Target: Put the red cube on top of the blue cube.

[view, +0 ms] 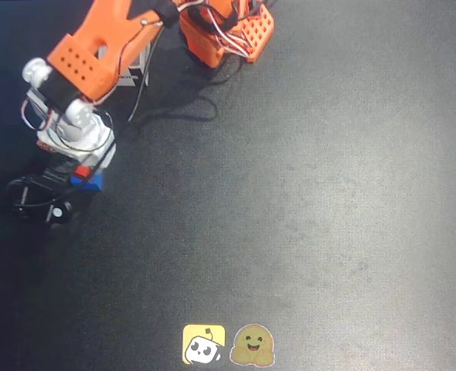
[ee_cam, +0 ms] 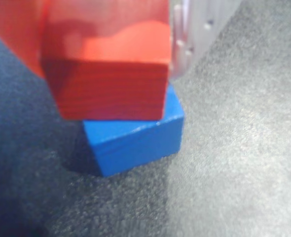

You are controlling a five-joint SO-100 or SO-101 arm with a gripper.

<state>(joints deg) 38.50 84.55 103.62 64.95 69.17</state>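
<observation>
Red cube held directly over the blue cube, offset a little toward the upper left in the wrist view.

In the wrist view the gripper (ee_cam: 103, 29) is closed on the red cube (ee_cam: 111, 74), a blurred orange finger (ee_cam: 12, 29) pressing its left face and a pale finger (ee_cam: 195, 34) its right; the blue cube (ee_cam: 135, 138) sits on the dark mat (ee_cam: 234, 173) straight beneath, its right and near edges peeking out, so the two are not squared up; whether the faces touch I cannot tell; in the overhead view the arm (view: 77, 66) hides most of the pair at the mat's left edge, only slivers of red (view: 82, 171) and blue (view: 93, 182) showing; the release, in my judgement, hinges on that small overhang and slight twist between the cubes.
</observation>
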